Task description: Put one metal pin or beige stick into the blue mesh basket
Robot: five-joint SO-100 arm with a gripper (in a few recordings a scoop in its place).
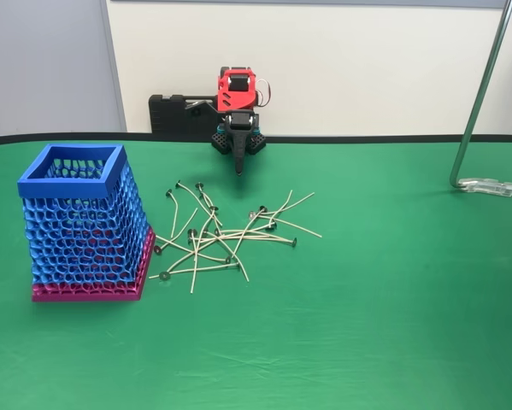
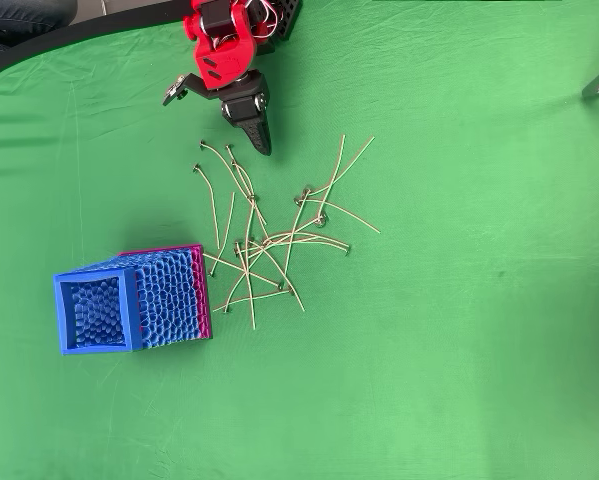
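Covered in matt green cloth, faintly creased: the desk (image 1: 392, 325). Moulded in smooth blue plastic with honeycomb mesh walls, solid rim and a magenta plastic base plate: the tall square basket (image 1: 85, 224). Looked dull and fibrous, each tipped with a small round metal disc: the thin beige sticks (image 2: 269, 240). Built of glossy red plastic with matt black plastic jaws: the arm's gripper (image 2: 256, 138). Shone like polished metal: the bent silver tube (image 1: 482, 85) at the right in the fixed view.

A green cloth (image 1: 392, 325) covers the table; a metal pole (image 1: 478, 102) stands at its right.
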